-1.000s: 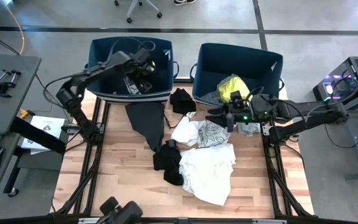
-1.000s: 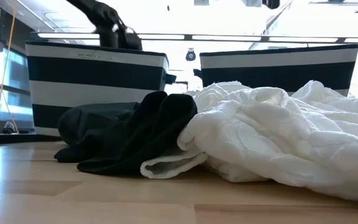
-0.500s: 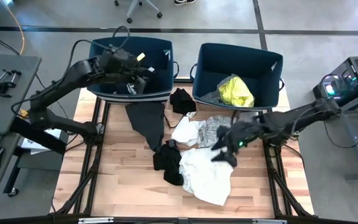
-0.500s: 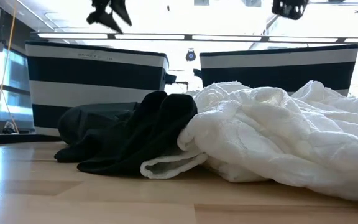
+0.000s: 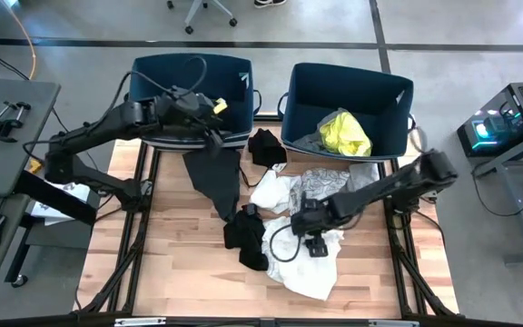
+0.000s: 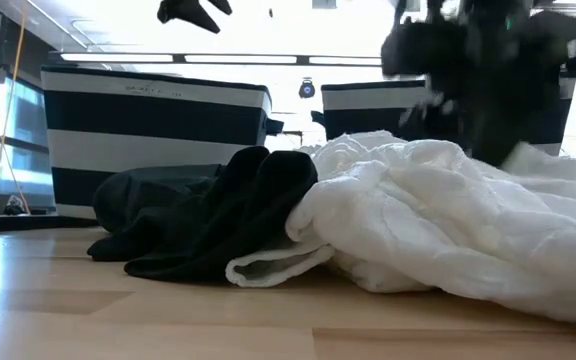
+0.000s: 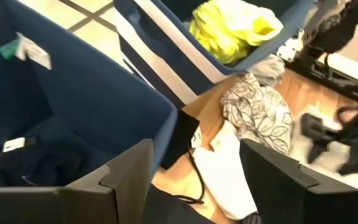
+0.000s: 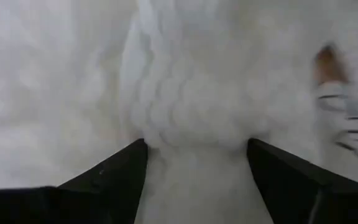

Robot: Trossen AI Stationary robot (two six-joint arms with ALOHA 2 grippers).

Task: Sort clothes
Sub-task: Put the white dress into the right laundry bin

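Note:
My right gripper [image 5: 312, 240] is open, down on the big white textured garment [image 5: 305, 263] at the table's middle; it also shows in the low view [image 6: 478, 120]. My left gripper [image 5: 212, 129] is open and empty above the left navy bin's [image 5: 143, 77] front rim, high in the low view [image 6: 193, 12]. A dark grey garment [image 5: 214, 177] lies on the table in front of that bin. A black garment [image 5: 246, 238] lies against the white one. A small white piece [image 5: 271, 191], a grey patterned one [image 5: 314, 193] and a black one [image 5: 266, 145] lie nearer the bins. My right gripper comes at the white garment from above, pointing down. Its open fingers [image 8: 114, 171] stand on the cloth with a raised ridge of it [image 8: 194, 118] between them. The garment lies on the table.
The right navy bin [image 5: 309, 86] holds a neon yellow garment [image 5: 343, 132] and grey cloth. The left bin holds dark clothes [image 7: 23, 168]. Bare wood lies at the table's near left [image 5: 180, 263]. Desks and equipment stand on both sides of the table.
My right gripper has gone from the right bin's front toward the table's near edge, and come down onto the white garment. My left gripper has risen out of the left bin and moved a little toward its front rim.

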